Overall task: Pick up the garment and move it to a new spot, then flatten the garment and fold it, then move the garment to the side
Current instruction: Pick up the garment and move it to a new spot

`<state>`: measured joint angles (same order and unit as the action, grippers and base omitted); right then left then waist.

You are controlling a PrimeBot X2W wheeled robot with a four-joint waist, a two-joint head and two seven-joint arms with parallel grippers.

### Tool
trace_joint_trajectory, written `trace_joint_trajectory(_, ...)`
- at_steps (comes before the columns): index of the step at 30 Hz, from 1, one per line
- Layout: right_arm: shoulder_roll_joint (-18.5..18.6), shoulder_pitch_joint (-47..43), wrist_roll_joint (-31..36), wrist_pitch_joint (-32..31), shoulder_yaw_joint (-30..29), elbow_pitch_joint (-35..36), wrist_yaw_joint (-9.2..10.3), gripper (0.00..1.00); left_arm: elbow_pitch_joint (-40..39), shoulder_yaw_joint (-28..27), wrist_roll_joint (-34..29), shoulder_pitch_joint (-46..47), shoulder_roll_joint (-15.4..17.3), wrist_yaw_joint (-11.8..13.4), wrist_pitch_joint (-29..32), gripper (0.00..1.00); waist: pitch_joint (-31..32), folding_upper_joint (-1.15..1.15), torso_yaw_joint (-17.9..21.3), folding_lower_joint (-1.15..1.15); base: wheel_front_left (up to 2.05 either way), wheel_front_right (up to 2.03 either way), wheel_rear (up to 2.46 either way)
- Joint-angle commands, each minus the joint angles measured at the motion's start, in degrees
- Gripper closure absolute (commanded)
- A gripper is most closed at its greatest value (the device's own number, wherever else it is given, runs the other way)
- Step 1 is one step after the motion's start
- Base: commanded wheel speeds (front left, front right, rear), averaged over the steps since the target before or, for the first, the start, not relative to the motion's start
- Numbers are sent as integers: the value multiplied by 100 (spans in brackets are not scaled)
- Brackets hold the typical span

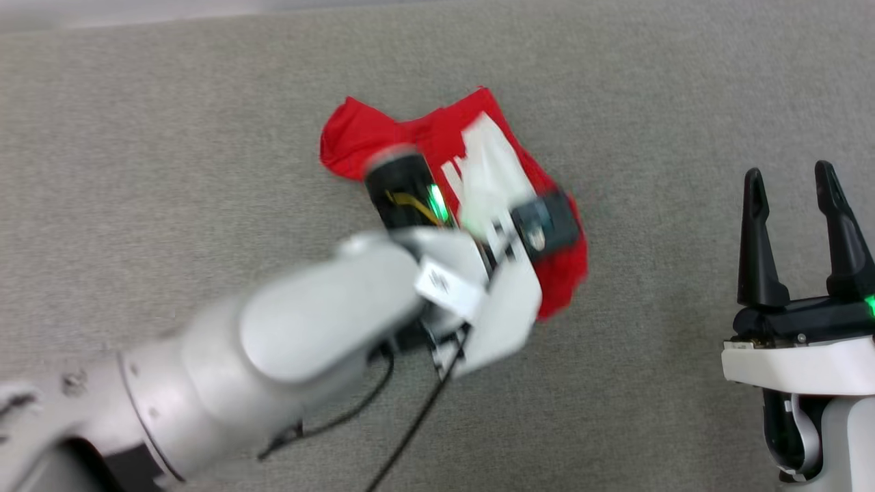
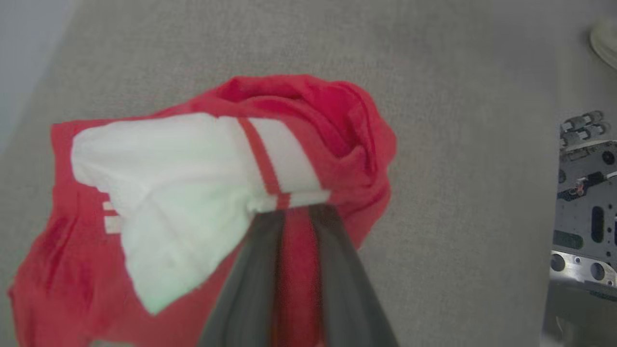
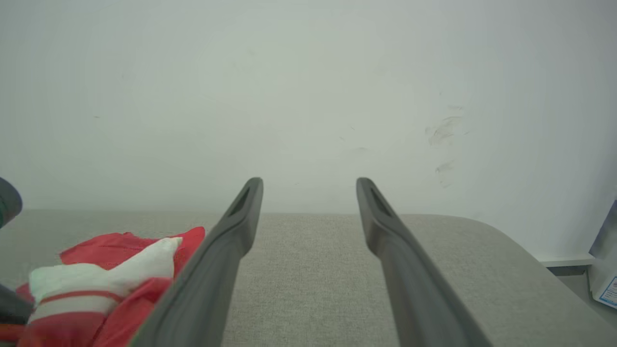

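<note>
My left gripper (image 2: 291, 207): clamped on striped trim of the crumpled garment (image 2: 168, 164). My right gripper (image 1: 787, 171): jaws spread wide, over the grey desk (image 1: 171, 137).

A grey fabric surface (image 1: 205, 102) meets a plain, lightly scuffed pale wall (image 3: 308, 72).

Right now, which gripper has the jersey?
The left gripper: it is shut on the garment at its red-striped white sleeve edge. The right gripper stands open, empty, apart from the cloth.
</note>
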<state>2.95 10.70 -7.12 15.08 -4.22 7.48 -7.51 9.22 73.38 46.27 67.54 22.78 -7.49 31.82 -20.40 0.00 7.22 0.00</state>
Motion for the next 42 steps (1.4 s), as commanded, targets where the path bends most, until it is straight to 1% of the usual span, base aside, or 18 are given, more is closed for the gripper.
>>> trace_joint_trajectory(1, -14, 101, -38, 14, 14, 9, 4, 0, -84, -11, -167, -275, -77, 11, 204, 100, -115, 0, 97, 0, 0, 0, 0)
trace_joint_trajectory(6, -14, 143, -41, 14, -11, -9, 4, 0, -255, 0, -412, -975, -218, 11, 718, 100, -222, 0, 140, 0, 0, 0, 0)
trace_joint_trajectory(8, -14, 166, -41, 14, -27, -19, 4, 0, -295, 1, -473, -1148, -242, 10, 836, 100, -247, 0, 135, 0, 0, 0, 0)
trace_joint_trajectory(10, -14, 175, -24, 14, -42, -29, 4, 0, -292, 1, -464, -1214, -247, 10, 803, 100, -254, 0, 114, 0, 0, 0, 0)
trace_joint_trajectory(12, -14, 165, 6, 14, -66, -47, 4, 0, -229, 1, -501, -1137, -275, 10, 559, 100, -226, 0, 66, 0, 0, 0, 0)
trace_joint_trajectory(13, -14, 146, 20, 14, -72, -59, 4, 0, -180, -3, -535, -1075, -295, 10, 384, 0, -193, 0, 37, 0, 0, 0, 0)
trace_joint_trajectory(16, -14, 41, 64, 14, -68, -115, 4, 0, -3, -5, -467, -961, -358, 11, -190, 0, -27, 0, -43, 0, 0, 0, 0)
trace_joint_trajectory(20, -14, -117, 126, 14, -87, -200, 4, 0, 338, -17, -395, -827, -389, 10, -1344, 0, 293, 0, -179, 0, 0, 0, 0)
trace_joint_trajectory(23, -13, -277, 162, 13, -93, -265, 4, 0, 570, -271, -418, -909, -382, 47, -2150, 0, 544, 0, -301, 0, 0, 0, 0)
trace_joint_trajectory(27, -13, -476, 223, 14, -108, -356, 4, 0, 738, -554, -614, -1156, -289, 453, -3039, 0, 852, 0, -490, 0, 0, 0, 0)
trace_joint_trajectory(33, -12, -745, 291, 13, -119, -517, 4, 0, 881, -987, -651, -1741, -65, 1160, -4091, 0, 1206, 0, -780, 0, 0, 0, 0)
trace_joint_trajectory(34, -12, -745, 291, 13, -119, -517, 4, 0, 881, -987, -651, -1741, -65, 1160, -4091, 0, 1206, 0, -780, 0, 0, 0, 0)
trace_joint_trajectory(38, -13, -910, 321, 14, -139, -588, 5, 0, 922, -1321, -598, -2206, 113, 1660, -4537, 0, 1387, 0, -939, 0, 0, 0, 0)
trace_joint_trajectory(42, -13, -1011, 329, 14, -159, -642, 4, 0, 828, -1786, -615, -2771, 282, 2153, -4686, 0, 1546, 0, -1069, 0, 0, 0, 0)
